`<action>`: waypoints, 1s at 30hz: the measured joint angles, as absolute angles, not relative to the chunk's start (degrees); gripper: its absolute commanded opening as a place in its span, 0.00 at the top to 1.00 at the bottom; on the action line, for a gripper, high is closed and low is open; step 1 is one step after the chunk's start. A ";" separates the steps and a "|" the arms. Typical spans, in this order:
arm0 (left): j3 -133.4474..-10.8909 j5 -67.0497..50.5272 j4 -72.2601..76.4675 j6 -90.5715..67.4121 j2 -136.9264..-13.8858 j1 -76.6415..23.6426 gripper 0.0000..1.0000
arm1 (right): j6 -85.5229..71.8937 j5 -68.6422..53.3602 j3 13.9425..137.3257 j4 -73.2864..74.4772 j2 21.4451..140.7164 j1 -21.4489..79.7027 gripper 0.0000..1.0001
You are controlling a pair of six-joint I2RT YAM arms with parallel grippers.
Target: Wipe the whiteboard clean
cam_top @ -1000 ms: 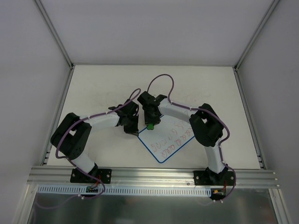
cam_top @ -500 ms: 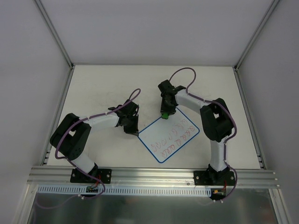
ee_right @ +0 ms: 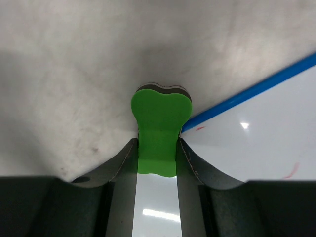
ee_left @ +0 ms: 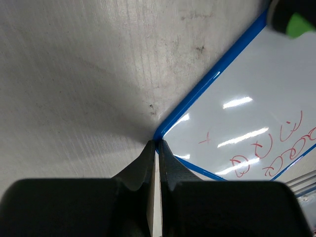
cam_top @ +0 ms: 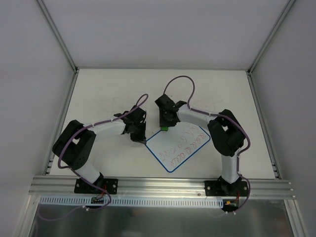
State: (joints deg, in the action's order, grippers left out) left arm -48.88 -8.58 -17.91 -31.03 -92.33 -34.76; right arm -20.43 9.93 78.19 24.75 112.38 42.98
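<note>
The whiteboard (cam_top: 174,150) lies tilted on the table, blue-rimmed, with red scribbles on its right half and a blank left part. My right gripper (cam_top: 164,124) is shut on the green eraser (cam_top: 164,129) at the board's upper-left edge. In the right wrist view the eraser (ee_right: 160,123) sits between the fingers of the gripper (ee_right: 158,144), its far end reaching past the blue rim of the whiteboard (ee_right: 261,133). My left gripper (ee_left: 157,145) is shut, its tips touching the left corner of the whiteboard (ee_left: 247,94). In the top view the left gripper (cam_top: 142,138) rests there too.
The tabletop (cam_top: 108,94) is white with faint smudges. Grey walls and metal frame posts (cam_top: 58,34) close it in at the back and sides. An aluminium rail (cam_top: 158,186) runs along the near edge, where the arm bases sit.
The right gripper carried the eraser from the board's left part up toward its top corner, then back left and down along the upper-left edge. The left arm has not moved.
</note>
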 measured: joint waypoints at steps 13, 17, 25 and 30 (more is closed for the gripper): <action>-48.86 -8.47 -18.02 -31.03 -92.16 -34.76 1.00 | -19.11 2.13 75.20 16.86 111.90 43.20 1.00; -48.86 -8.45 -17.87 -31.00 -92.16 -34.74 1.00 | -17.15 -0.36 71.13 10.96 110.02 40.07 1.00; -48.66 -8.49 -17.74 -31.00 -92.07 -34.28 1.00 | -15.31 -4.27 62.76 -1.06 106.72 34.33 1.00; -48.58 -8.64 -17.58 -31.00 -92.05 -34.00 1.00 | -15.18 -7.35 60.55 -5.76 106.43 32.12 1.00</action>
State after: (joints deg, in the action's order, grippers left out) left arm -48.58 -8.64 -17.58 -31.00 -92.05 -34.00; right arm -15.18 -7.35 60.55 -5.76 106.43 32.12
